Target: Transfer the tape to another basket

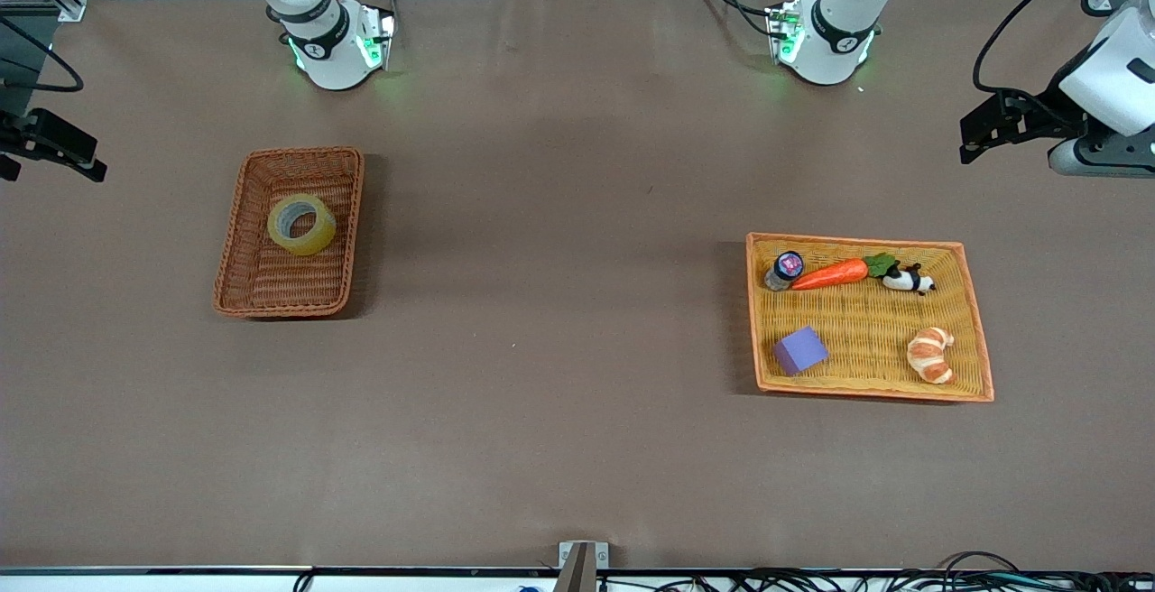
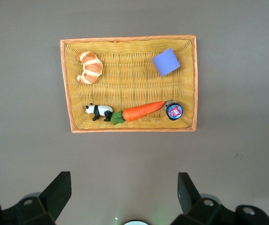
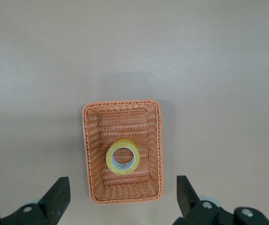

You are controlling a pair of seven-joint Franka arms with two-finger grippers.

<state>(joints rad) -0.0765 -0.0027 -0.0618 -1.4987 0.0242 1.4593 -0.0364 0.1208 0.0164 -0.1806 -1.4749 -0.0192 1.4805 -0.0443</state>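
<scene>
The tape (image 1: 301,224) lies inside the basket (image 1: 236,240), walled round.

no readable text, small round label on the jar (image 1: 789,264) too blurred to read

Table (image 1: 577,393): basket (image 1: 236,249), tray (image 1: 979,339).

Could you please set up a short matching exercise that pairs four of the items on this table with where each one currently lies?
Things:
1. tape
2. purple cube
3. croissant
4. carrot

Places:
A. in the yellow tray, between the small jar and the toy panda
B. in the tray's corner nearest the front camera, toward the left arm's end
C. alone in the reddish-brown basket
D. in the tray, nearer the front camera than the jar

Pairs: 1-C, 2-D, 3-B, 4-A
</scene>
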